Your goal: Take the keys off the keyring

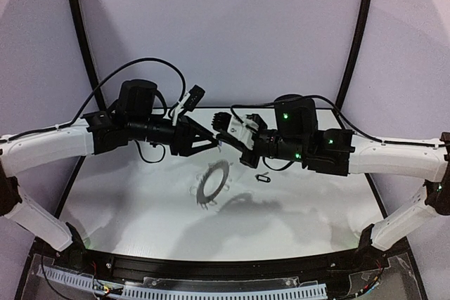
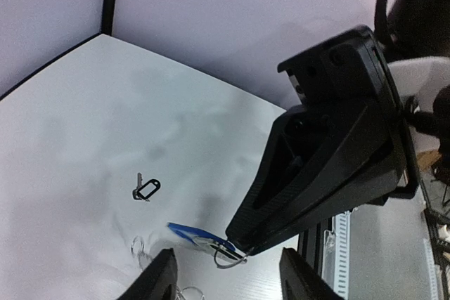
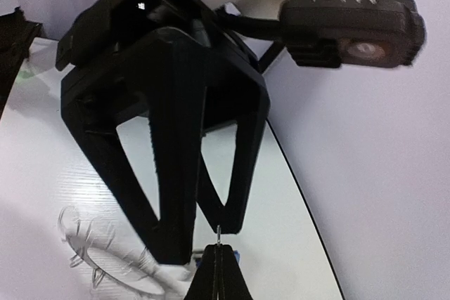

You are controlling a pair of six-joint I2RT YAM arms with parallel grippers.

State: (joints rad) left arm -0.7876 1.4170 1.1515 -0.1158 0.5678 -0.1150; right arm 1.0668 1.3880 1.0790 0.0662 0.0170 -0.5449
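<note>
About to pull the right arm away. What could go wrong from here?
The right gripper pinches only a thin wire loop at its very tips, so the blue key could slip out. Whether that loop is free of the keyring is unclear; pulling may drag it. The open left gripper sits very close, so they could bump.

Black pincers over a white counter, with one spot of blue

The counter (image 1: pixel 126 209) is plain white with faint ribbing, and the walls (image 1: pixel 225 33) are pale lilac-grey. The left pincer (image 2: pixel 228 275) and right pincer (image 3: pixel 219 265) are matt black on white arms, with green lights on the right arm. The keyring (image 1: pixel 213 183) is dark grey with silvery wire loops. The blue key (image 2: pixel 191 234) has a bright blue head and a silver shaft, and the black key (image 2: pixel 146 188) is black-headed.
</note>
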